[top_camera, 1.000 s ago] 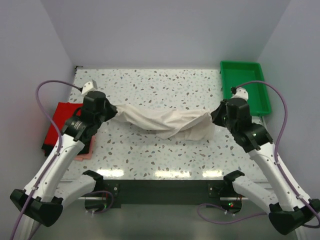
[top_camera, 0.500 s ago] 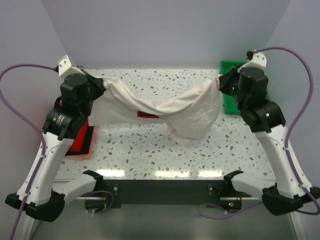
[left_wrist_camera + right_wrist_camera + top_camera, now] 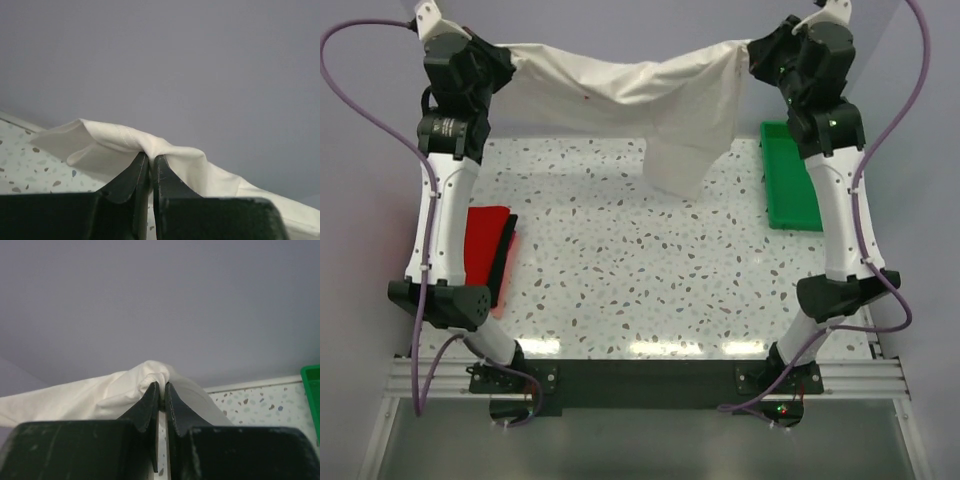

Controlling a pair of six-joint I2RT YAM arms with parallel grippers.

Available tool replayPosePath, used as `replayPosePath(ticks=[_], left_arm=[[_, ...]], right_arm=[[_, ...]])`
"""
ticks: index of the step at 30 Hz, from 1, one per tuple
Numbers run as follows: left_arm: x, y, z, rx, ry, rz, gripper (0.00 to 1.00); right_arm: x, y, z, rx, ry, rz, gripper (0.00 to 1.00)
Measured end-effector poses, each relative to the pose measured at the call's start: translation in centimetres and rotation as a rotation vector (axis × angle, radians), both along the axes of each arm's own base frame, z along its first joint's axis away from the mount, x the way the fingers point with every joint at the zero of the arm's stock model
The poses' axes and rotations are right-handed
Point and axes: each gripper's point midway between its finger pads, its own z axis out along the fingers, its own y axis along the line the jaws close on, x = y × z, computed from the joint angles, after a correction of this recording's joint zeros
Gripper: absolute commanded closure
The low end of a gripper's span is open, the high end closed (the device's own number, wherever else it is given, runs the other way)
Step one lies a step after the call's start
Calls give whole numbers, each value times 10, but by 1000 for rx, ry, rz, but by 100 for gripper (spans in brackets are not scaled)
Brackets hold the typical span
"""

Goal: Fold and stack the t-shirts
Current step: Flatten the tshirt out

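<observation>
starting near, the speckled table (image 3: 620, 290) carried the folded red t-shirt (image 3: 483, 243) on top of a darker one (image 3: 506, 262) at its left edge, with the green tray (image 3: 790, 185) off at the right. farther back and high up, the cream t-shirt (image 3: 620, 90) hung in the air over the far part of the table, its long axis running left to right. the left gripper (image 3: 151, 162) was pinched tight on one top corner and the right gripper (image 3: 162, 390) on the other, each at its own end, neither nearer. a loose flap sagged right of centre, so i'd judge the lay-down called for both ends coming down level, toward the near side.
</observation>
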Motion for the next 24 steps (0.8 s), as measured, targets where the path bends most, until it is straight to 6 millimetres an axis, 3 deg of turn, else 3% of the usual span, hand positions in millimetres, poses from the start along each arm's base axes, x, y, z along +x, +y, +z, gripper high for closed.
replayPosePath(ticks=[2,5,7,10,12,13,14,16,18,19,21,24], left_arm=[[-12,5,22,2,-54,-7,100],[-37,7,37,1,-92,-18,100],[-57,7,30,0,-85,-23,100],[-75,11,-3,-5,-22,-19,94],[-74,13,-43,-14,59,-19,66],[-70,12,-68,-18,113,-23,45],[-65,12,-88,-20,152,-27,37],[-51,8,-150,-51,285,-40,26],[-46,3,-225,-87,441,-60,25],[-52,0,-258,-106,514,-62,25],[-81,-3,-329,-141,681,-58,25],[-126,-4,-392,-189,843,-32,29]], right_arm=[[-10,-4,22,13,-53,8,100],[-27,-12,30,22,-76,12,100],[-38,-17,18,23,-50,17,100],[-41,-29,-16,27,27,16,100],[-25,-36,-49,35,106,24,85],[-13,-39,-63,42,139,27,77],[2,-41,-82,46,181,29,60],[32,-44,-134,49,292,37,44],[54,-47,-198,55,422,39,34],[54,-47,-226,55,484,39,29],[39,-49,-294,60,642,34,27],[-4,-50,-367,66,825,19,27]])
